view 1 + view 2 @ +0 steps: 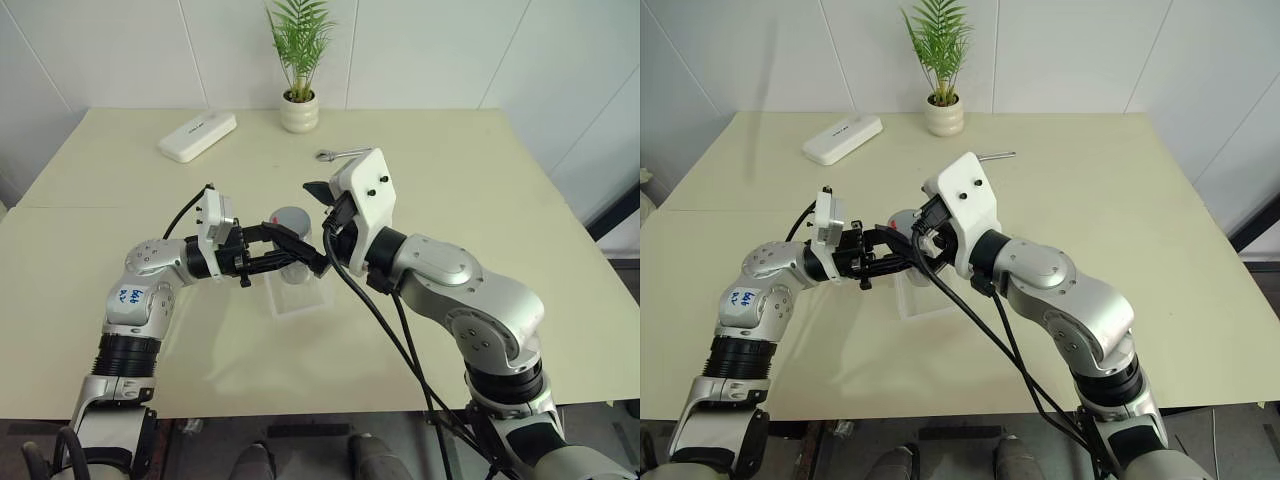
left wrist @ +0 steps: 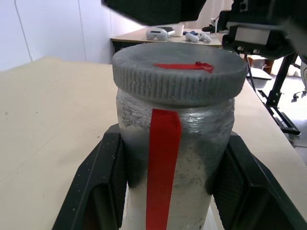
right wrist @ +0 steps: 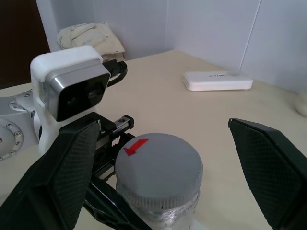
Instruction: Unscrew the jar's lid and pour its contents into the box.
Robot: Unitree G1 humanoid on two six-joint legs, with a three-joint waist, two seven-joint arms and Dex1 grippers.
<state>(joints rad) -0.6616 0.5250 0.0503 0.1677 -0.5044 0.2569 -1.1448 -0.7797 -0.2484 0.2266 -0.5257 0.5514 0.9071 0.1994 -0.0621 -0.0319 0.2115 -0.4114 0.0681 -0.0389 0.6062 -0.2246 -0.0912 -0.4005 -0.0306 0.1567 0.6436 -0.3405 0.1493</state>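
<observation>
Left gripper (image 1: 300, 258) clamps the jar (image 2: 172, 143) upright above the box (image 1: 297, 293); your right gripper (image 3: 158, 158) straddles the lid (image 3: 158, 165), jaws wide, ready to twist.

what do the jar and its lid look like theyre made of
The jar looks coated in rough, silvery metallic paint or foil, patchy and crinkled; the body beneath could be glass or plastic. A glossy red tape strip runs down its side. The lid looks like matte grey plastic, with a ribbed rim and red mark on top.
</observation>
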